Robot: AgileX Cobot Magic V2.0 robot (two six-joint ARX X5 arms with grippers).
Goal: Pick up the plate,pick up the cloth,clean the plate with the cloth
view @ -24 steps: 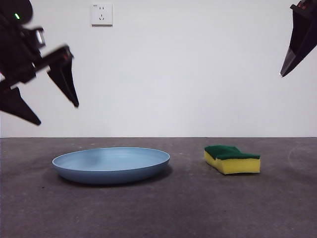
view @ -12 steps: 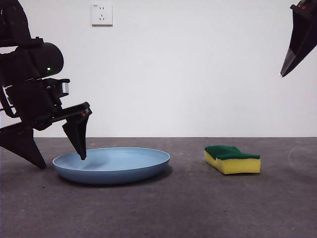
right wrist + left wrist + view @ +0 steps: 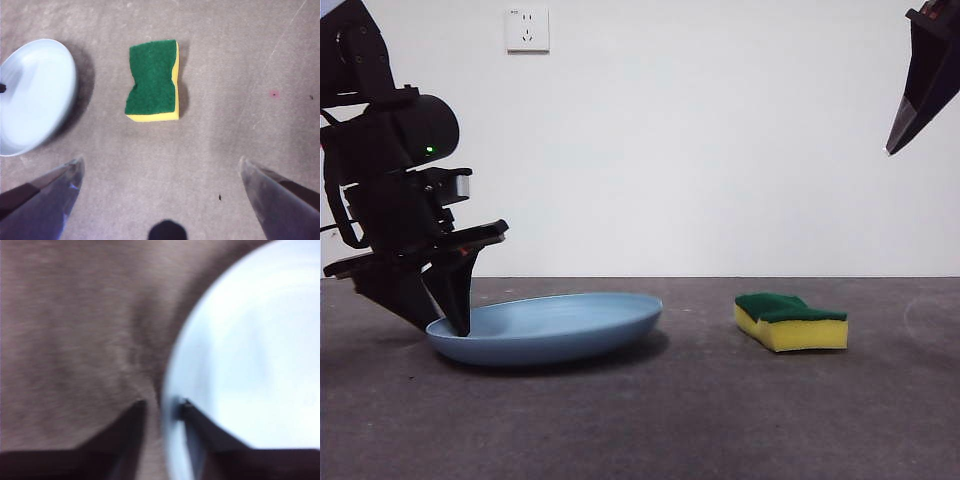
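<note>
Front view shows you the left end effector (image 3: 455, 318) down at one edge of the wide, shallow light-blue plastic plate (image 3: 560, 327), its jaws closing on the rim, one inside and one outside. That plate sits tilted on the grey surface (image 3: 700, 420). Near it lies the yellow block sponge with green scouring top (image 3: 790, 320), untouched. Your right end effector (image 3: 160, 175) hangs high above the sponge, jaws wide apart.
</note>
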